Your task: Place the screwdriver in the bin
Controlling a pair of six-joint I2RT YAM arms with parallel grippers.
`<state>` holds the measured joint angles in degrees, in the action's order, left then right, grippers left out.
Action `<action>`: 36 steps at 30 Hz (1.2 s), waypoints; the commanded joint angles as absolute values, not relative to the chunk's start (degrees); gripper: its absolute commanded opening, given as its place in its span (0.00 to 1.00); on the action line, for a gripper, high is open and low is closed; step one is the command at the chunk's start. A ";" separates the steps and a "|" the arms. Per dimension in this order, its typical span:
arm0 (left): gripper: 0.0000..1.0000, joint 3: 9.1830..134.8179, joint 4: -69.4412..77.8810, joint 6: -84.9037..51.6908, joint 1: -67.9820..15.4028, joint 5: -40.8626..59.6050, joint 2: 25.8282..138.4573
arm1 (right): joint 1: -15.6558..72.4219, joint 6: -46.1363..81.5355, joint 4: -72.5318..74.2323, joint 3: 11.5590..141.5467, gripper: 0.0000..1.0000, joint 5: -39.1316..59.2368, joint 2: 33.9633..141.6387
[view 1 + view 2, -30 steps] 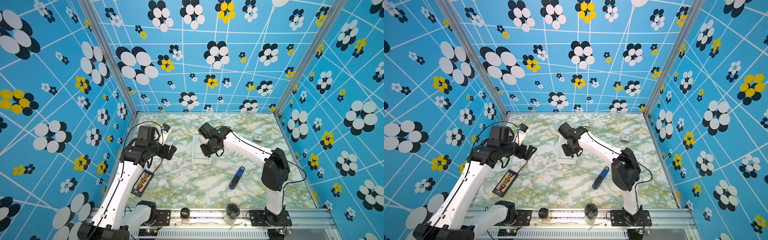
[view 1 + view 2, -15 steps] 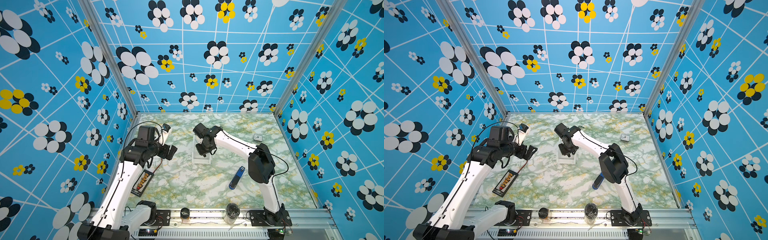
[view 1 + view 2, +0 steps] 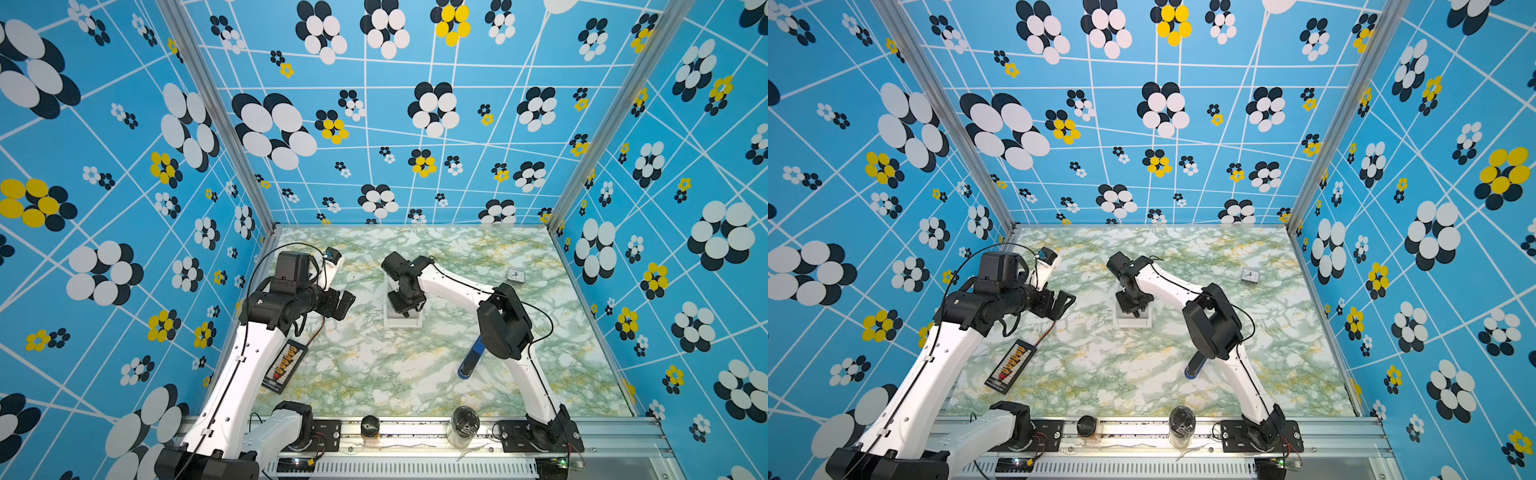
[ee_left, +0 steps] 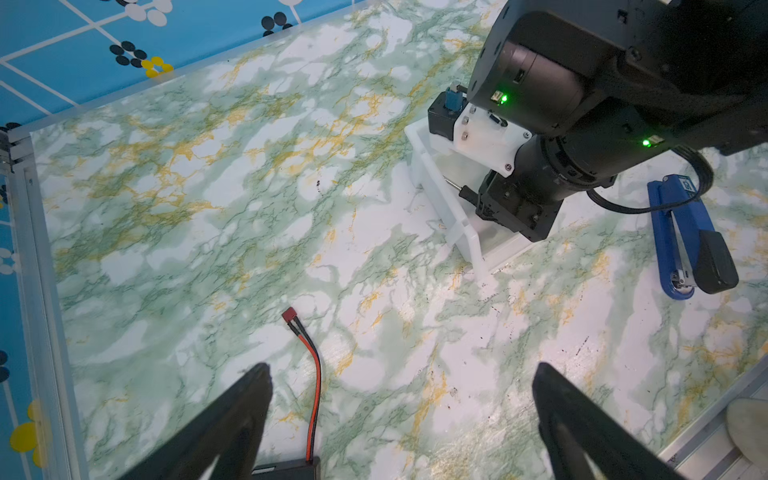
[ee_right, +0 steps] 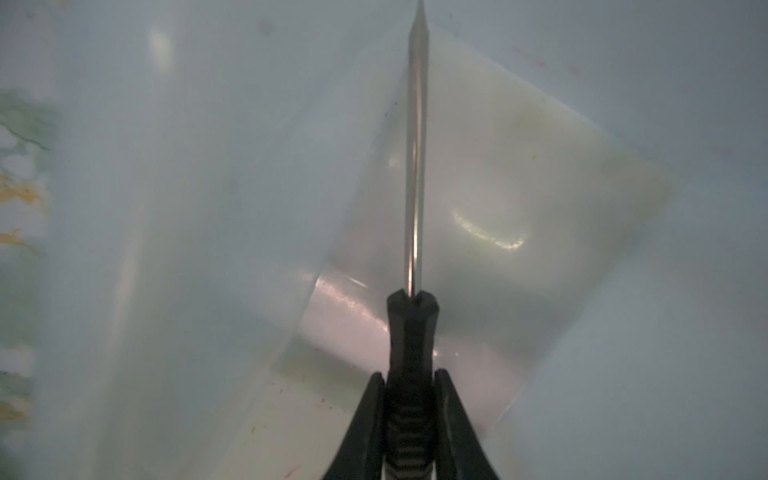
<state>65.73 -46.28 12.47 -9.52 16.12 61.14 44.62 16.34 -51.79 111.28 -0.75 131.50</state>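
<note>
- Nearest, on the front rail on the near side of the bin (image 3: 405,325): a small dark jar (image 3: 370,426) and a taller jar (image 3: 462,422). Neither is part of the job.
- On the tabletop (image 3: 374,374), nearer than the bin: a black connector board with a red-black lead towards the left arm's side, and a blue stapler (image 3: 471,359) towards the right arm's side. Both are well apart from the bin.
- Left hand (image 4: 399,374): released, fingers spread wide and holding nothing. It hovers well clear of the bin on the left arm's side.
- Right hand (image 5: 409,374): clenched on the black handle of the screwdriver (image 5: 417,166), and reaching down into the bin.
- Screwdriver: held, not yet lying free. Its shaft points along over the bin's white floor.
- Step in hand, as judged: the set-down. Transport looks finished.
- Next move calls for letting go of the handle, then lifting straight up so the fingers clear the low walls and do not drag the bin.
- View notes: both top views hide the screwdriver under the right hand.
- The right wrist view alone shows the grip and the shaft against the bin floor. It does not show whether the tip touches.
- The left wrist view shows the bin wall from the side, with a little of the shaft poking out of the hand inside it.
- Farthest, beyond the bin on the right arm's side: a small clock (image 3: 515,274), untouched.
</note>
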 commanded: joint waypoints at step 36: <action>0.99 50.02 -28.93 9.47 -9.01 3.52 62.35 | 41.81 15.27 -28.52 89.22 0.77 -7.10 96.44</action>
<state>52.77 -33.12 11.35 -9.43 6.28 62.37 43.75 15.14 -37.23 98.13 -4.12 101.95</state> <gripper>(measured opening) 0.992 0.750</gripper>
